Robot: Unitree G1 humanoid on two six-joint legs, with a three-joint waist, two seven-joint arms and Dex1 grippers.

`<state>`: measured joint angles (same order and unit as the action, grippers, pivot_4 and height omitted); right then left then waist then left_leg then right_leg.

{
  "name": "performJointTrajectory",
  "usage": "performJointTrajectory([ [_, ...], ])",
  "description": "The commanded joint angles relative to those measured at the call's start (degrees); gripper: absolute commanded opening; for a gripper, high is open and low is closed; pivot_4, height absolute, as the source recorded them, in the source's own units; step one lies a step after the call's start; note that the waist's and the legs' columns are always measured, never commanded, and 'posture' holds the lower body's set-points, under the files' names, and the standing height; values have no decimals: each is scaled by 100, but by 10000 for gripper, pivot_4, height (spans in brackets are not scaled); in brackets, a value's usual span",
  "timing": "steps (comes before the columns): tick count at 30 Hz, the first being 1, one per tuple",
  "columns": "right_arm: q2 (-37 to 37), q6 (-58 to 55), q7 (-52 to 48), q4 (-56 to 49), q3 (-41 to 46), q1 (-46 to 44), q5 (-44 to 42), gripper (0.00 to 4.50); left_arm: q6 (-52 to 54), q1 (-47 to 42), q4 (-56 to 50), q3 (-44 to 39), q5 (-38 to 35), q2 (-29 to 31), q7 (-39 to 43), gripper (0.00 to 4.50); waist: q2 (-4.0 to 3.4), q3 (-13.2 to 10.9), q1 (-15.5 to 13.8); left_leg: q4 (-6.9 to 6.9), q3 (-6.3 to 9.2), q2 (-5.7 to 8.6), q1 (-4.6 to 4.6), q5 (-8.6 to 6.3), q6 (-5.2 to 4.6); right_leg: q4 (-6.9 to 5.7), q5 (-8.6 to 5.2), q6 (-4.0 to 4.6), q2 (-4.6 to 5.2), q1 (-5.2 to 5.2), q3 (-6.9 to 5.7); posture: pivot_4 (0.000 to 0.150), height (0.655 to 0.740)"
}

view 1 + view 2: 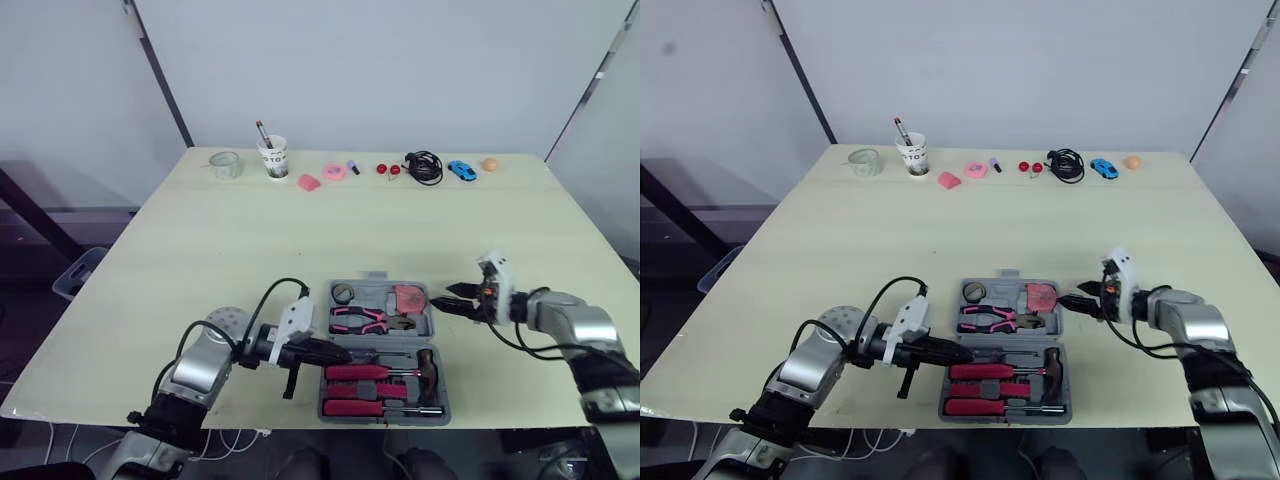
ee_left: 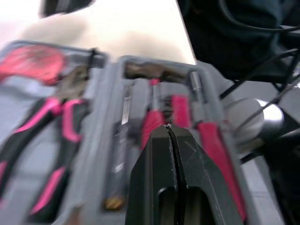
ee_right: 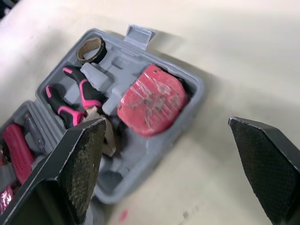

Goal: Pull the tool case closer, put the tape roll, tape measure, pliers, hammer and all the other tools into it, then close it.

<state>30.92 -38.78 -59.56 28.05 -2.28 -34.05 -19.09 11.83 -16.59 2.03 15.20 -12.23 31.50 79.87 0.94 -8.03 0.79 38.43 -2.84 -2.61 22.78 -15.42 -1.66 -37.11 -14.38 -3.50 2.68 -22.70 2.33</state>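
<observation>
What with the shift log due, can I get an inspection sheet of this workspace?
Surface: pale table, no spills seen.
Job's things: grey tool case open at the near edge; tape roll, tape measure, pliers, hammer and one red-handled and one dark-handled screwdriver lie inside.
Clutter: along the far edge, glass jar, paper cup with a pen, pink bits, toy car, orange ball.
Grippers: left gripper fingers shut on nothing, at the case's left edge; right gripper open beside its right side.
Cables: black cable coil at the far edge; black cable looping off the left arm.
Surroundings: white wall; grey bin on the floor.
</observation>
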Motion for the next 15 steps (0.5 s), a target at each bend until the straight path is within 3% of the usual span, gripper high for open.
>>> performJointTrajectory([
  [1, -41, -44, -162, 566, -163, -383, 169, 44254, 340, 77, -257, 189, -105, -46, -70, 0, 0, 0, -1, 0, 0, 0, 1, 0, 0, 0, 0, 0, 0, 0, 0, 1500, 7400],
  [10, -387, 103, -507, 2580, -349, -1271, 548, 44254, -79, 47, 391, 682, 446, 6, -164, 0, -2, 0, 26, -1, -2, 0, -2, 0, 0, 2, 0, 0, 0, 1, 0, 1500, 7400],
  [15, -677, -179, -658, 3218, 51, -1608, 339, 44254, -222, 109, 513, 770, 506, -58, -203, 0, 1, 5, 72, -1, -5, -3, -8, 0, 0, -3, 1, 1, -1, 1, 4, 1500, 7400],
])
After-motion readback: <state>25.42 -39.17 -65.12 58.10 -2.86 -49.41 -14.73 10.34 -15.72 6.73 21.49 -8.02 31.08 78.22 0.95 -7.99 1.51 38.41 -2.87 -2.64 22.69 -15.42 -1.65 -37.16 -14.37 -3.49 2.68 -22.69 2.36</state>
